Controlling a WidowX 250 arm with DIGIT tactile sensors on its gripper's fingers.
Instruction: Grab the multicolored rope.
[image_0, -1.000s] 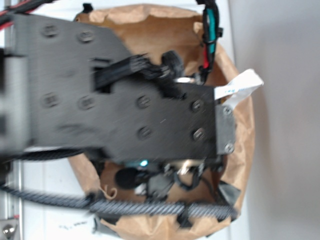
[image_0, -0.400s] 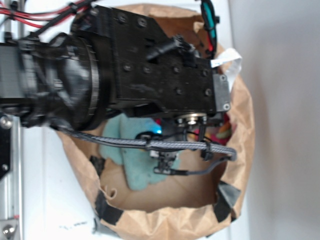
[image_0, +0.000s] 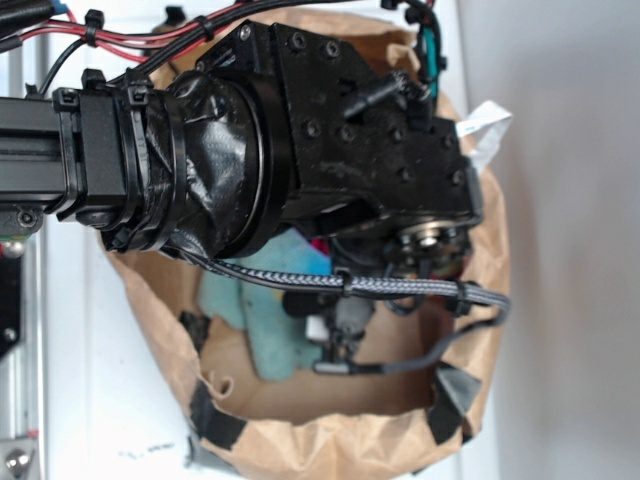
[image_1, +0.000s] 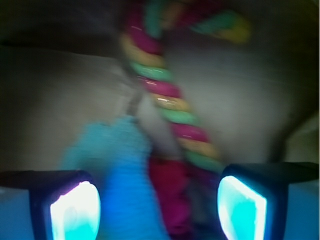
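The pincer is spread wide, its two pads apart with nothing pinched. The rope lies between and just beyond them, running up to a hooked end, beside a blue cloth inside the paper bag.

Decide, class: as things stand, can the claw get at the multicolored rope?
Probably yes. In the wrist view the claw is open, and the multicolored rope runs down between its two fingers with nothing lying over it. A blue cloth sits close beside the rope and might get pinched too. The picture is blurred.
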